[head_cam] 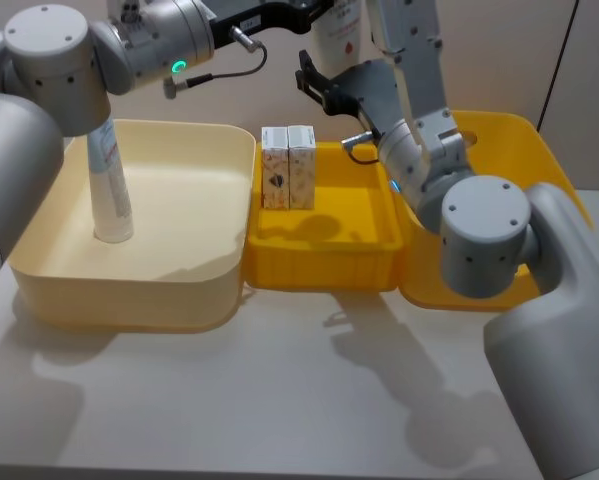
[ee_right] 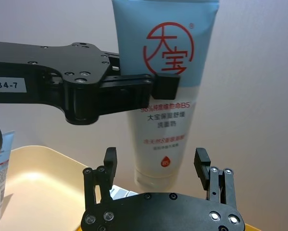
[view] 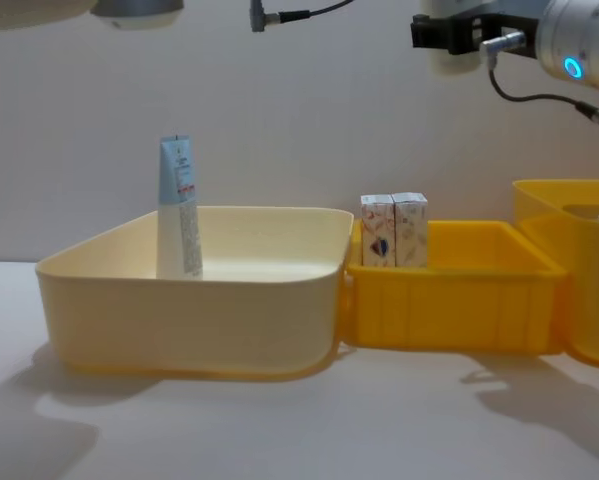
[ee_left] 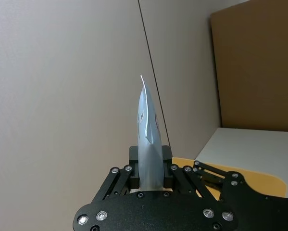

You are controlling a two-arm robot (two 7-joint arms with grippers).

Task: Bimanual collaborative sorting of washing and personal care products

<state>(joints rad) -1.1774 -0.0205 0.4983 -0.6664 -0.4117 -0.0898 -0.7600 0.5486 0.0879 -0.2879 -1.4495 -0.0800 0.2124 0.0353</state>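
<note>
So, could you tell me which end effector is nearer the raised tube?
Left: the left end effector clamps the tube; the right end effector stands open, flanking its base without touching.

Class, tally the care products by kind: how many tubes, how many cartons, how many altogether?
Tubes: 2 (standing tube in the cream bin; held tube in the left gripper, right gripper open at its base)
Cartons: 2, together in the small yellow bin
Total: 4

Got the left claw point(ee_left: 150, 163) clamped tight on a tube point(ee_right: 165, 120), held up high. Got the right claw point(ee_right: 156, 161) just under it, fingers point(ee_right: 110, 159) spread wide either side of its lower end, clear of it. Seeing the left arm point(head_cam: 149, 45) and right arm point(head_cam: 429, 150) both reaching in toward the middle.
</note>
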